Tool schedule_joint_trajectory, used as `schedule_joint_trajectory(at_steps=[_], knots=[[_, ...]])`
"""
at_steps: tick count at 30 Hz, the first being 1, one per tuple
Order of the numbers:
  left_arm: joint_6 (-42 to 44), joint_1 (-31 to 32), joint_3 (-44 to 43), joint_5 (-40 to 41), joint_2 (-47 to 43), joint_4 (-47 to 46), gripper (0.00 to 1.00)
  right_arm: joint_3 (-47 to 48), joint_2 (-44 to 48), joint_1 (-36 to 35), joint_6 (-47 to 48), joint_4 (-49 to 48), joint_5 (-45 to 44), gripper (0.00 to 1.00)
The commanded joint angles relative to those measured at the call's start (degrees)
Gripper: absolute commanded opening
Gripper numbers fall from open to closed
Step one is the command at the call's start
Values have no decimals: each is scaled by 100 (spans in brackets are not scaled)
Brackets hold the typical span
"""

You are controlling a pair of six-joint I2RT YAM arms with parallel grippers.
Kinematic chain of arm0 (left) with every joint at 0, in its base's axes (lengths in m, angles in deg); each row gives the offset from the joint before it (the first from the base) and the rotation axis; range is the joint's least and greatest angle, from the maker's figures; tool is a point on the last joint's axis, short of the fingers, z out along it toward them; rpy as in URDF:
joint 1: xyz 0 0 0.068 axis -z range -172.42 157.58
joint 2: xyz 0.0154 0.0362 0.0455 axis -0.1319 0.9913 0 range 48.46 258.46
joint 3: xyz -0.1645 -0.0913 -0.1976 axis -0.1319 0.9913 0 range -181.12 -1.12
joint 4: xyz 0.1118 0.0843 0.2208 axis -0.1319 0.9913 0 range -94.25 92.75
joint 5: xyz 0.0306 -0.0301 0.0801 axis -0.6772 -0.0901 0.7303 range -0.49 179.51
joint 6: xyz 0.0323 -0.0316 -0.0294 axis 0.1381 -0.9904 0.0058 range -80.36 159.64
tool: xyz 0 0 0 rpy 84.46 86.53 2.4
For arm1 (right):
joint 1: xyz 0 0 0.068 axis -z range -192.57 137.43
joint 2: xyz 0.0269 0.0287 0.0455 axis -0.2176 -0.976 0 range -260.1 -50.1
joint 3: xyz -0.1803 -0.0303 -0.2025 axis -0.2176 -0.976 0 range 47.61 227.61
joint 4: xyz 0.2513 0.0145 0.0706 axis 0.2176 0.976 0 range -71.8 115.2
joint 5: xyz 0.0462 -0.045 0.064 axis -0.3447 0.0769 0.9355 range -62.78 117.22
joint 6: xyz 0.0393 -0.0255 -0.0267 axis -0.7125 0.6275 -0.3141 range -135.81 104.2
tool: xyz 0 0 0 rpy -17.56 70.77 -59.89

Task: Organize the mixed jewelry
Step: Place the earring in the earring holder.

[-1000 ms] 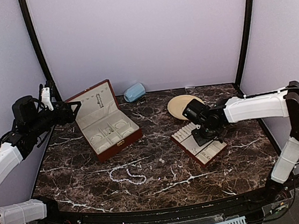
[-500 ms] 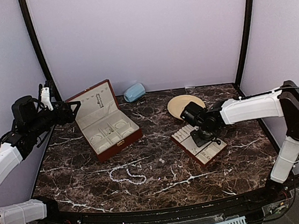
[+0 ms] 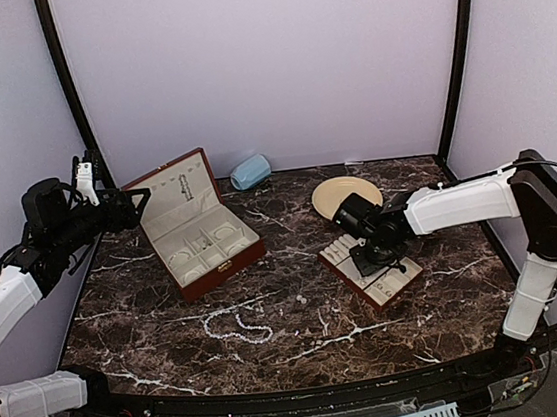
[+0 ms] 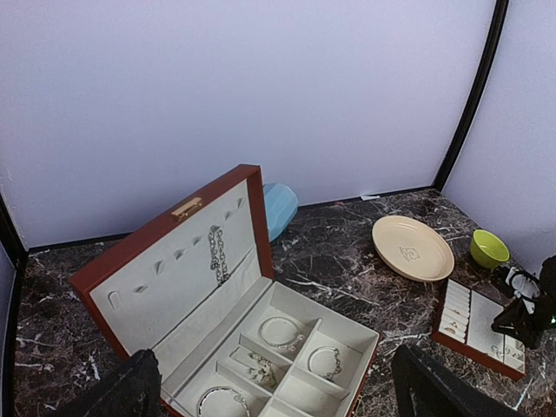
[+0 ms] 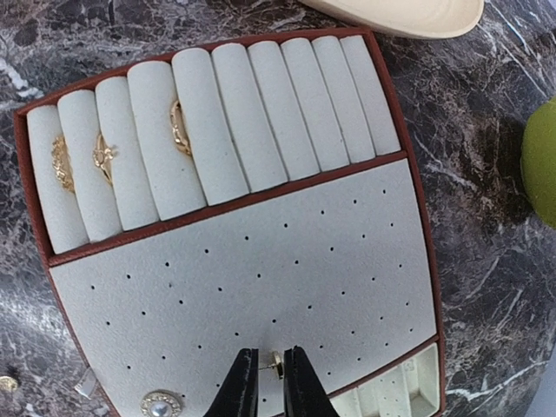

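Gaping left claw; right claw narrow, maybe around earring; marble tabletop, lilac walls

Glossy dark veined marble tabletop; matt cream felt-like slotted tray; shiny gold-coloured metal rings; smooth cream round plate.

Pale lilac walls enclose a dark marble table.

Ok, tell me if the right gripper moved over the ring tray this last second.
Yes. The right gripper has shifted slightly left across the ring tray, toward the open jewelry box.
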Motion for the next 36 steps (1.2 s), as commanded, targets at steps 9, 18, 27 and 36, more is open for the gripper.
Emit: schedule_joint_trajectory(at_steps=[9, 18, 27, 36], knots=[[6, 13, -2, 53, -85, 32, 95, -414, 791, 272, -346, -606, 1029, 31], [11, 13, -2, 52, -98, 39, 95, -1078, 1140, 1062, -704, -1382, 2381, 27], [10, 11, -2, 44, -94, 39, 95, -1614, 1262, 1631, -1026, -2121, 3412, 24], [22, 12, -2, 52, -90, 31, 95, -1671, 1112, 1712, -998, -2308, 3519, 20]])
